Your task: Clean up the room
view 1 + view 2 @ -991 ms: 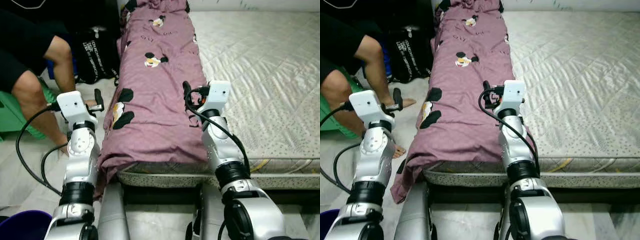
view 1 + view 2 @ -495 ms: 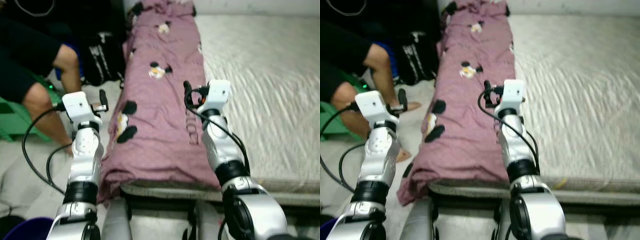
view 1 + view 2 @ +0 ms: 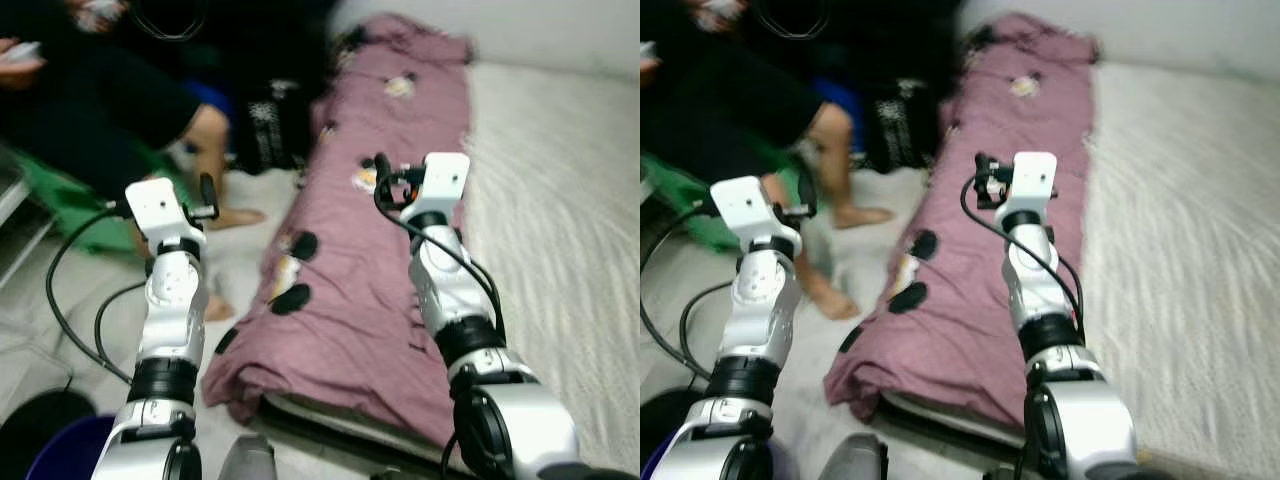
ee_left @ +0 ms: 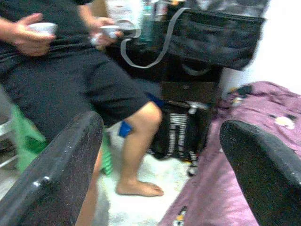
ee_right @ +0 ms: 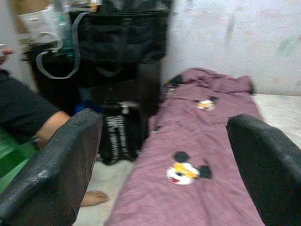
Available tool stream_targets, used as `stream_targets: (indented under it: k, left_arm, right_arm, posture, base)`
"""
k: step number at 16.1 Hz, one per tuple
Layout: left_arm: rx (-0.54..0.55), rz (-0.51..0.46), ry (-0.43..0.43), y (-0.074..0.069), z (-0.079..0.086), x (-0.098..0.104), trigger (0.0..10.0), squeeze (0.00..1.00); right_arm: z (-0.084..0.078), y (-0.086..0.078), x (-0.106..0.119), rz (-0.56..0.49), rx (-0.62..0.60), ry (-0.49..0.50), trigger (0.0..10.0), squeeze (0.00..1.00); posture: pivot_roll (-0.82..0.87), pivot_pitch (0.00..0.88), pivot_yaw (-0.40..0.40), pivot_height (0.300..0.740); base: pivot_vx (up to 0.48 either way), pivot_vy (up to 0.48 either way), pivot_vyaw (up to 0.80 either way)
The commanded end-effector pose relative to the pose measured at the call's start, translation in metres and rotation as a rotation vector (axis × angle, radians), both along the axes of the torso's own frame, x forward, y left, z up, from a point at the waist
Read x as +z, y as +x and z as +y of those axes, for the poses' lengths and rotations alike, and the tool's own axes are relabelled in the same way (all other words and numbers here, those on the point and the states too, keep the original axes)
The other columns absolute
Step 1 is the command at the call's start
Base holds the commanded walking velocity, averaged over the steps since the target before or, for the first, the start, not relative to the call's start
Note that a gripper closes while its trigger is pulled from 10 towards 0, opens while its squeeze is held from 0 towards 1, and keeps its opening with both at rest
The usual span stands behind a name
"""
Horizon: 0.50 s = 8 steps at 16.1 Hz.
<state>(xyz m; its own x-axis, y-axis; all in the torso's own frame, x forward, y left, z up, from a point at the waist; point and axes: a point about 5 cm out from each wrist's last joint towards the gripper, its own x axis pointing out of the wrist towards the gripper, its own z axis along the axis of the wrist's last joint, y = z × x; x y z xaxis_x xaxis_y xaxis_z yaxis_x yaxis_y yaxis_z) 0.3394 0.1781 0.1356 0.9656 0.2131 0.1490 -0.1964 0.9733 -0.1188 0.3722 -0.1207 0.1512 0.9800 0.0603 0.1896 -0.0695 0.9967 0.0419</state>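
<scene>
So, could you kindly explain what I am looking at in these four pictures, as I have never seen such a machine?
It is a humanoid robot tidying a room. Two pictures come from its head camera, looking down past its silver arms. The other two come from cameras on its wrists, looking out between each claw's two black fingers. The left claw hangs over the floor; the right claw is raised above a purple quilt with cartoon mice, lying along the edge of a pale mattress. Both claws are open and hold nothing. A seated person is on the robot's left, next to a black bag on the floor.
</scene>
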Motion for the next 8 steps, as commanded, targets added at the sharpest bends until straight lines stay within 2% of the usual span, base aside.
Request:
stream_targets:
  k: [1, 6, 8]
  left_arm:
    - [0.004, 0.019, -0.034, 0.0001, 0.0017, -0.0032, 10.0, 0.0]
    - [-0.012, 0.015, -0.037, 0.002, -0.0018, -0.0014, 10.0, 0.0]
    - [-0.033, 0.012, -0.02, 0.0018, -0.0048, -0.0016, 10.0, 0.0]
  right_arm:
    - [0.0028, -0.0009, -0.0046, 0.017, -0.001, -0.005, 10.0, 0.0]
    - [0.002, -0.0009, -0.0087, 0.036, -0.016, -0.005, 10.0, 0.0]
    - [0.0007, -0.0009, -0.0102, 0.044, -0.031, -0.012, 10.0, 0.0]
  posture:
    - [0.04, 0.0, 0.024, 0.74]
    - [0.04, 0.0, 0.023, 0.74]
    - [0.04, 0.0, 0.023, 0.74]
  base:
    - [0.0, 0.0, 0.0]
    - [0.0, 0.0, 0.0]
    - [0.0, 0.0, -0.21]
